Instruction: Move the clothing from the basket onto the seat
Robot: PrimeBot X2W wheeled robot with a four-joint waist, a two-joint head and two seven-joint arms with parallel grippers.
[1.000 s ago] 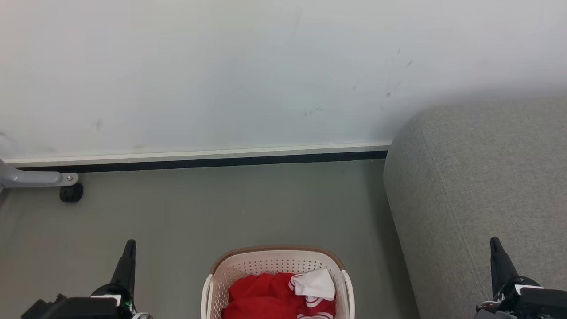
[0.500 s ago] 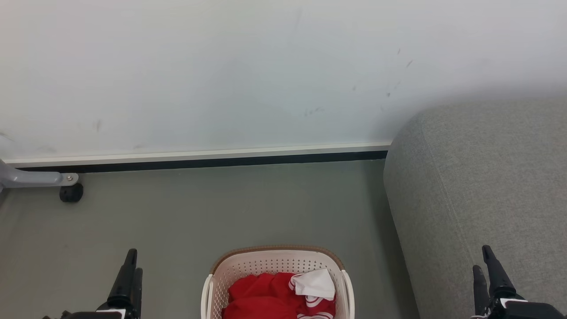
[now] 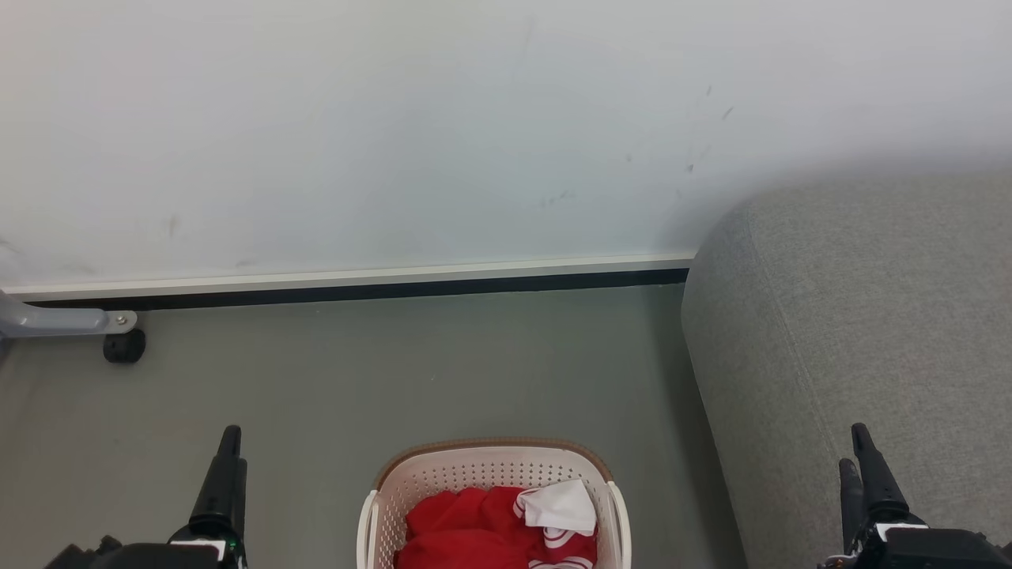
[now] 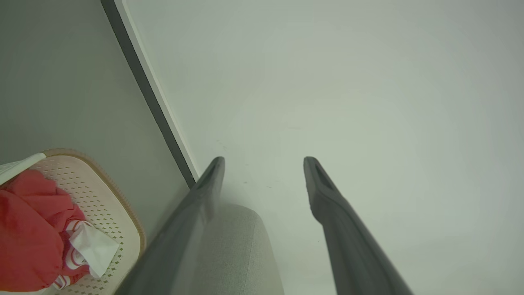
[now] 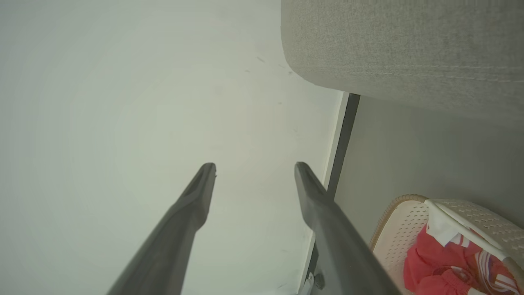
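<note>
First grab pending: clothing (image 3: 466, 521) lies in the basket (image 3: 490, 466) at 6 o'clock, left claw (image 4: 264, 160) and right claw (image 5: 254, 166) gape wide and empty, so one must dip in, pinch fabric and swing toward the seat (image 3: 854, 316) at 3 o'clock.

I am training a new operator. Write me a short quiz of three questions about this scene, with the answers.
1. True or false: the clothing lies inside the basket.
2. In the head view, where is the seat relative to the basket? A) to its left B) to its right C) under it
3. Fill in: the left gripper and the right gripper are both ___ and hold nothing.

Key: 1 true; 2 B; 3 open.
</note>
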